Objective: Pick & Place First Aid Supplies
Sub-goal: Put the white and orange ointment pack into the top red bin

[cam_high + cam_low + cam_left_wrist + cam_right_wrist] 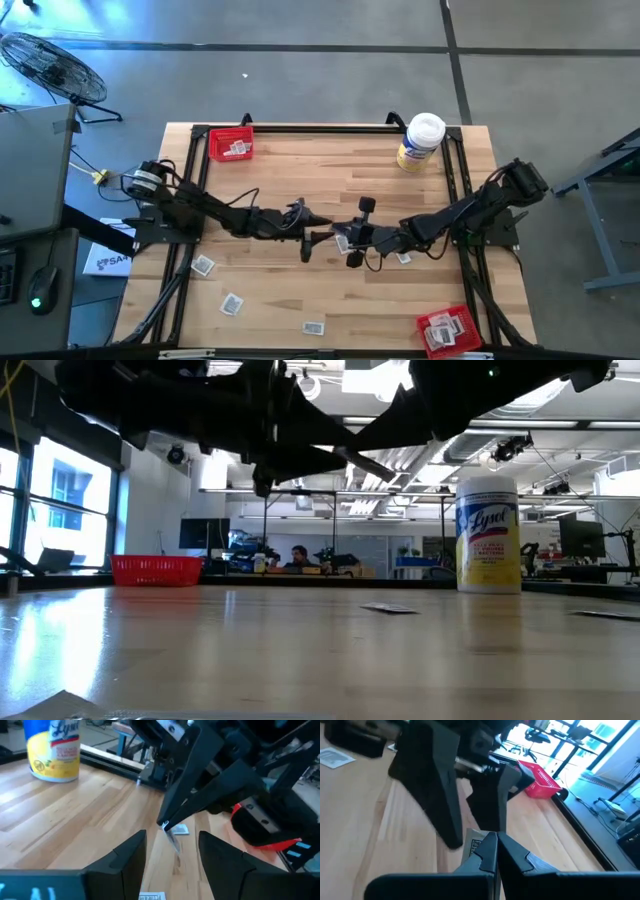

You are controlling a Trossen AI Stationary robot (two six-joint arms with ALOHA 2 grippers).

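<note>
Two grippers, apparently one packet

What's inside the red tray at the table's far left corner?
The red tray holds a couple of white packets. Anything beneath them is covered, and the low view shows only its mesh wall.

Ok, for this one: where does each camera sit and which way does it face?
High: overhead, straight down on the table; both arms meet mid-table.
Low: table height, level towards the tub and red tray; arms dark overhead.
Left wrist: past the left arm's open jaws, at the right arm's jaws pinching a packet.
Right wrist: past its shut jaws, facing the left arm.
Shared: both wrist views show that packet.
</note>
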